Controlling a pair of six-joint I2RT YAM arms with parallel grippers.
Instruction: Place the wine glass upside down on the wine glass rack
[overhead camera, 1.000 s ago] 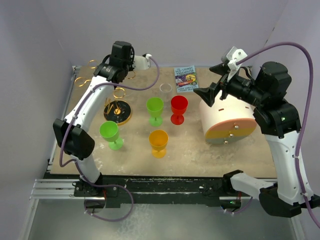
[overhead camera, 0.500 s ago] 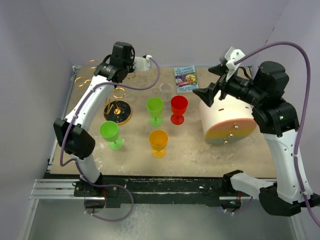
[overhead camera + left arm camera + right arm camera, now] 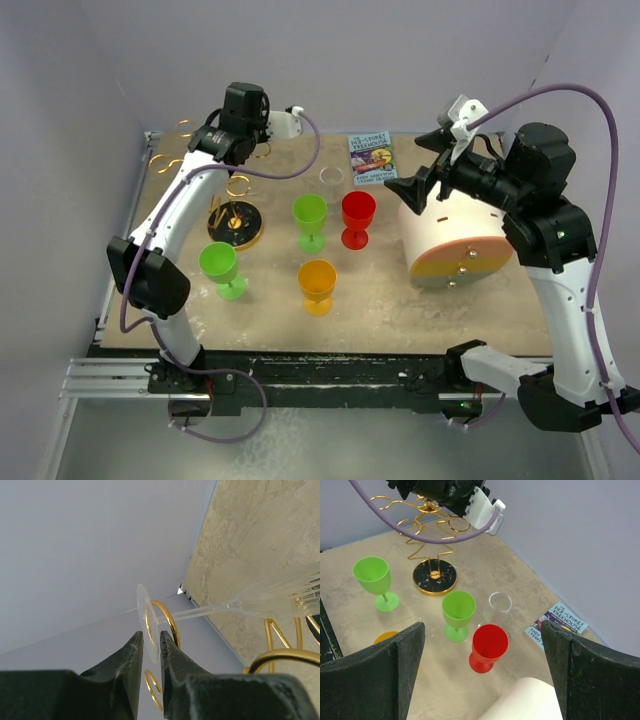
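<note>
Left gripper (image 3: 150,636) is up at the top of the wine glass rack (image 3: 435,577), jaws parted only narrowly; the gap is slim but wider than what sits in it. That is the thin round foot (image 3: 148,615) of the clear wine glass (image 3: 280,595), its lower edge down between the two dark fingertips (image 3: 131,650). Whether the foot brushes the right-hand finger I cannot tell, but the pads are not pressed flat on it.

From the foot, the stem (image 3: 200,612) runs away from the gripper and passes through a gold loop (image 3: 172,627) of the rack; the foot stands just against that loop on the gripper's side. The ribbed bowl is on the far side, out over the stone-patterned table (image 3: 260,525), and more gold wire curls just below the bowl.

Over to the right gripper (image 3: 425,168): jaws as wide as they go, nothing between them, hanging high above the table well away from the rack. Its camera looks down past both fingers at a red goblet (image 3: 489,647), a green goblet (image 3: 457,611) and a second clear glass (image 3: 500,602). The rack's black disc base stands on the table beyond them, under the left arm.
</note>
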